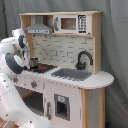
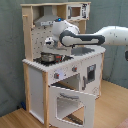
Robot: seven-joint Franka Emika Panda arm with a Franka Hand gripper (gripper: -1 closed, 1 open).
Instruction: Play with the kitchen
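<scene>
Kitchen: the toy kitchen (image 1: 65,70) is filling the centre of both exterior views, standing on a wood floor in front of a grey curtain (image 1: 114,45).
Arm: the white Panda arm (image 2: 95,37) is reaching in from the right of the second exterior view, with its wrist hanging over the hob (image 2: 46,60) at centre left.
Gripper: the gripper (image 2: 49,46) is pointing down right beside a small metal pot (image 2: 47,57) that is sitting on the hob; whether the fingers are spread or closed, or holding anything, I cannot tell.
Done so far: the oven door (image 2: 70,102) is hanging open at the lower centre of the second exterior view, and the pot is standing on the hob, so play appears to be under way.
Left to do: the sink (image 1: 72,74), the black faucet (image 1: 83,59) and the microwave (image 1: 70,23) are looking untouched; the open-ended task is probably nowhere near finished.
Edges: the hood (image 1: 40,29) is overhanging the hob at the upper left of the first exterior view, and the side panel (image 2: 25,35) is boxing the gripper in.
Open room: the clearest way out is seeming to run toward the front of the counter; the lowered oven door is taking up room below.
</scene>
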